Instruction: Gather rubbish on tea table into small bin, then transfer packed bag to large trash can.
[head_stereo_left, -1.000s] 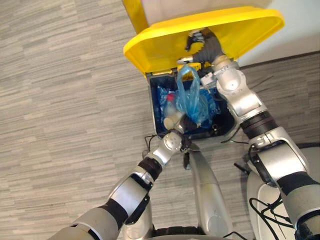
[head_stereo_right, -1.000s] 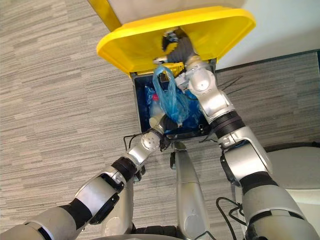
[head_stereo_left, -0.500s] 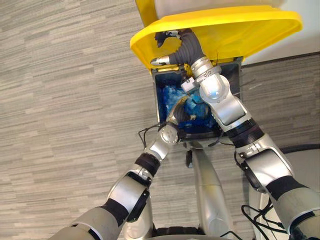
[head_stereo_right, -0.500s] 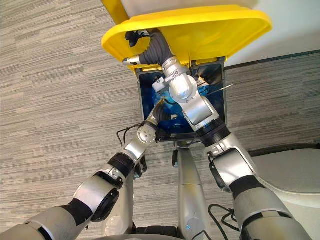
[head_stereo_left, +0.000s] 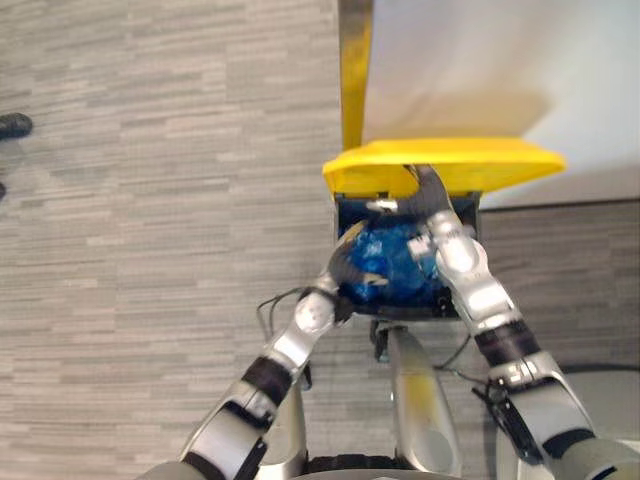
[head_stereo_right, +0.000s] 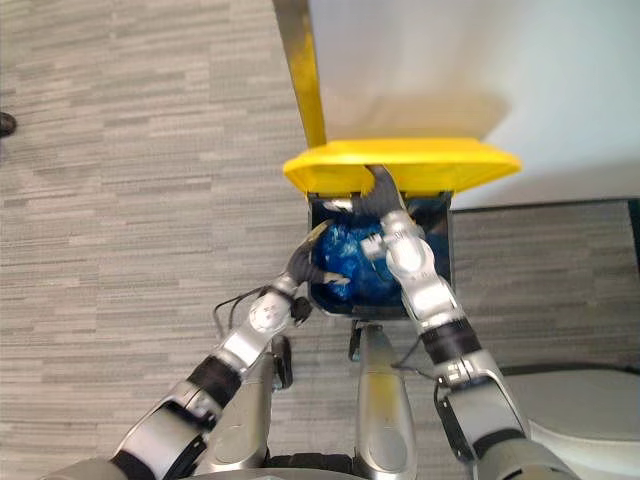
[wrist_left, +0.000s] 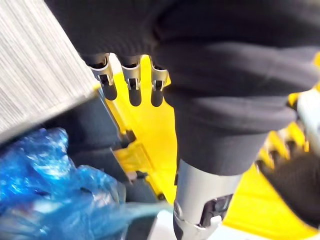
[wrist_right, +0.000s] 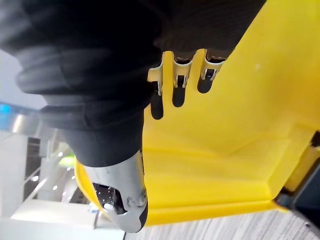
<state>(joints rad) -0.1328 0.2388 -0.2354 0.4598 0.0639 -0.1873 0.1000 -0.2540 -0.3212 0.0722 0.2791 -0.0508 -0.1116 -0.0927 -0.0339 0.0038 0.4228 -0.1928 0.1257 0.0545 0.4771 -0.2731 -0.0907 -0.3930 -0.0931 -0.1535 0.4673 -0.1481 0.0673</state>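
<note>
The large trash can (head_stereo_left: 460, 305) stands before me, dark-walled, its yellow lid (head_stereo_left: 440, 162) raised. Inside lies the packed blue bag (head_stereo_left: 385, 265), also seen as crinkled blue plastic (wrist_left: 47, 190) in the left wrist view. My left hand (head_stereo_right: 303, 258) is at the can's left rim beside the bag, with its fingers (wrist_left: 130, 85) straight and nothing in them. My right hand (head_stereo_right: 378, 190) reaches up under the lid; its straight fingers (wrist_right: 175, 80) rest against the lid's yellow underside (wrist_right: 240, 125), holding it open.
A white wall (head_stereo_left: 480, 60) rises behind the can, with a yellow upright strip (head_stereo_left: 352, 70) at its corner. Grey striped floor (head_stereo_left: 150, 250) spreads to the left. A person's dark shoe (head_stereo_left: 12, 125) shows at the far left edge.
The blue bag hung above the can a second ago; it now lies inside it, and my left hand has let go. The camera has shifted. My right hand stays under the lid.
</note>
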